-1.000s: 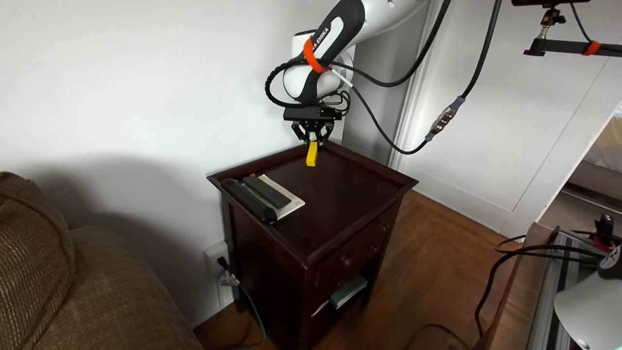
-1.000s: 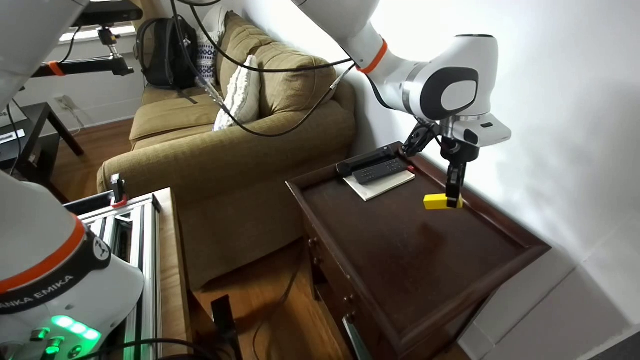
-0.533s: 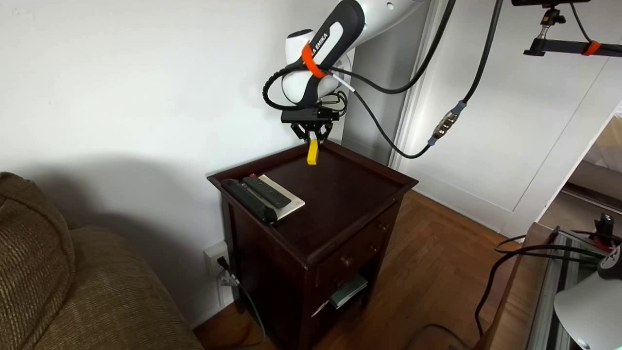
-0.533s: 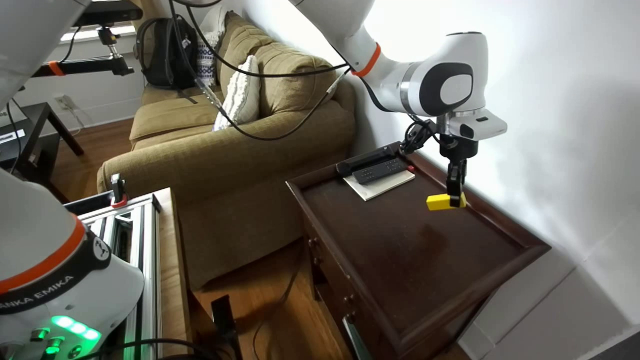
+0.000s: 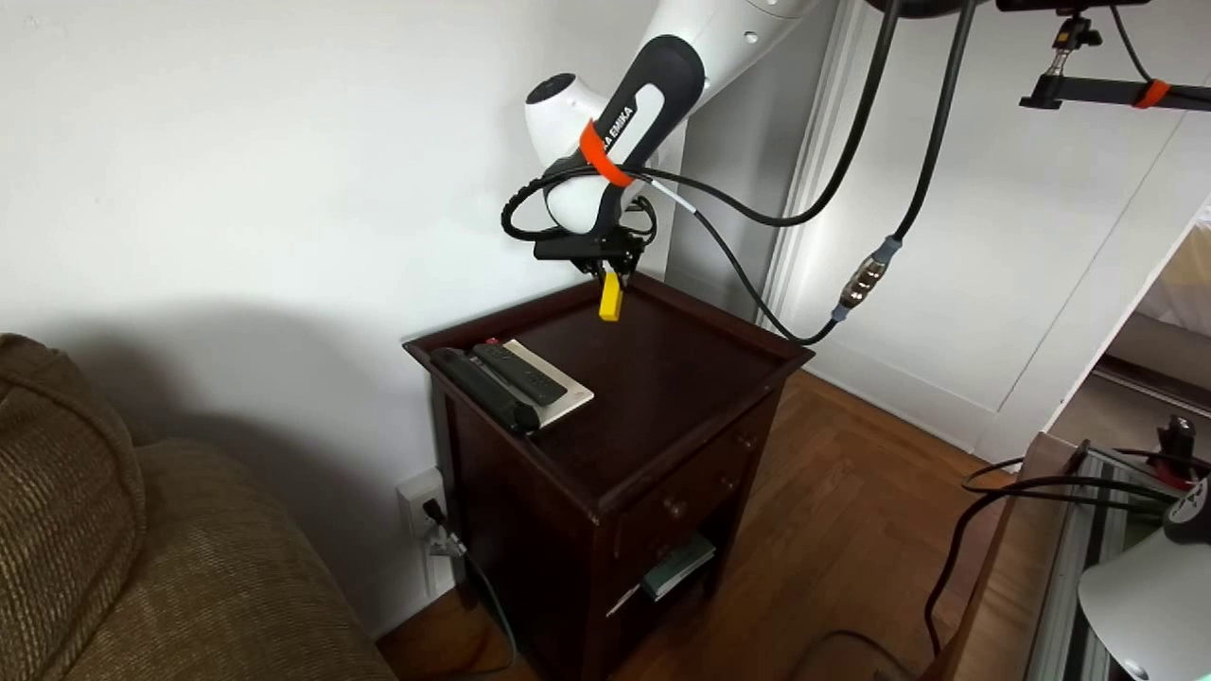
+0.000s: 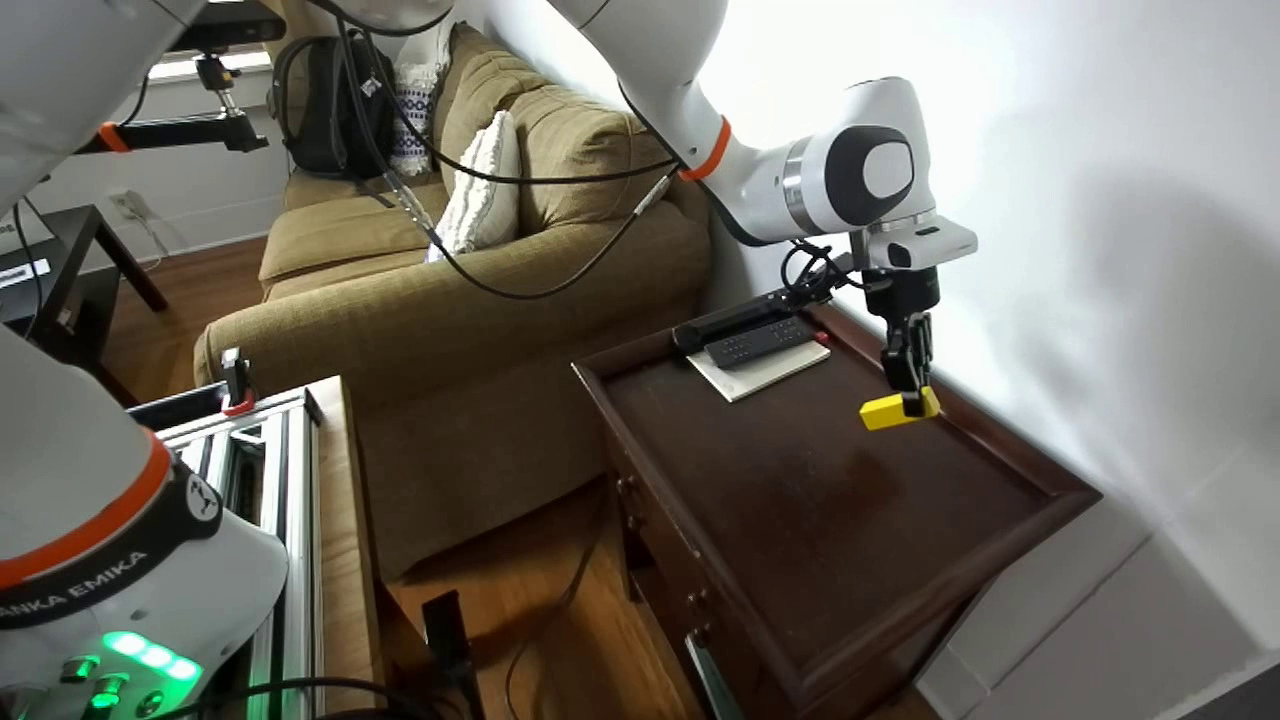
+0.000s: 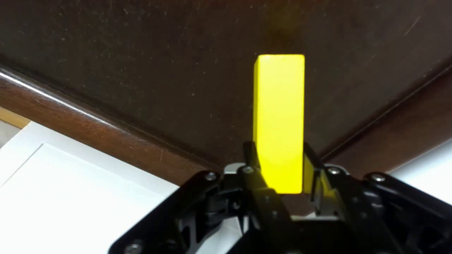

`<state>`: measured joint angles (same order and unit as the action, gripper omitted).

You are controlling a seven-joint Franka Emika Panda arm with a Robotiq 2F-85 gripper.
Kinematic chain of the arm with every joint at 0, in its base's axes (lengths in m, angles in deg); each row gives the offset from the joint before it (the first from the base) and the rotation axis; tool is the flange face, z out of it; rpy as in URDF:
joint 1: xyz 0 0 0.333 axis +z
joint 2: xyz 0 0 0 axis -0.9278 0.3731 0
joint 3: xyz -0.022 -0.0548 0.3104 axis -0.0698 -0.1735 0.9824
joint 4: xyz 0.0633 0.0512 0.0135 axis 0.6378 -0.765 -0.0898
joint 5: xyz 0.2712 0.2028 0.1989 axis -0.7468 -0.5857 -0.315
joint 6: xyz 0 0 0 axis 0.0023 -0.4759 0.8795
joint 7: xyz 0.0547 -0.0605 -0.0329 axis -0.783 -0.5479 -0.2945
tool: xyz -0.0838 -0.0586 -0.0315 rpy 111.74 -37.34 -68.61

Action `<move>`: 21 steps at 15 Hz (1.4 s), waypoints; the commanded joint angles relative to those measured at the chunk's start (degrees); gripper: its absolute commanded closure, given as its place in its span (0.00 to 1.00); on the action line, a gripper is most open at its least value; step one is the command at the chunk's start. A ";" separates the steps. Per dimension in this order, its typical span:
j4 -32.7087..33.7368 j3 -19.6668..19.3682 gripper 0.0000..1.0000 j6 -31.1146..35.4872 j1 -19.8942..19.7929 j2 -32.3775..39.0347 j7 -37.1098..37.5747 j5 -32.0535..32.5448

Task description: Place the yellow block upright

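The yellow block (image 5: 610, 298) is a small long bright block, held over the back part of a dark wooden nightstand (image 5: 662, 378). It also shows in an exterior view (image 6: 885, 412) and in the wrist view (image 7: 280, 106). My gripper (image 7: 279, 150) is shut on it, with one finger on each long side near one end. The rest of the block sticks out from the fingers. The block lies nearly level, its free end tilted a little down. It appears to be above the nightstand top; the exact gap cannot be told. The gripper shows in an exterior view too (image 6: 912, 400).
A black remote-like object (image 5: 482, 390) and a dark remote (image 5: 520, 372) lie with a pale notebook (image 5: 575, 402) at the nightstand's side. A raised rim (image 6: 1000, 470) runs along the nightstand edges. A white wall (image 6: 1080, 300) stands close behind the gripper. A sofa (image 6: 480, 350) stands beside.
The wrist and forearm have swung down and tilted, while the block stays nearly in place. The block's free end has dipped from about level. The gripper has kept its hold.
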<state>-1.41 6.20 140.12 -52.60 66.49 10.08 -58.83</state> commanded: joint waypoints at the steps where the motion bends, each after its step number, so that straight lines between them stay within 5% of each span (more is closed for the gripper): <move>1: 0.50 -1.29 0.92 0.84 1.50 1.83 5.70 3.79; 10: -0.07 -5.57 0.92 1.21 5.89 3.83 18.74 14.57; 21: -0.41 -6.19 0.92 -0.80 7.93 5.45 34.98 24.56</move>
<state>-1.53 0.83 140.12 -45.51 71.24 40.43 -37.82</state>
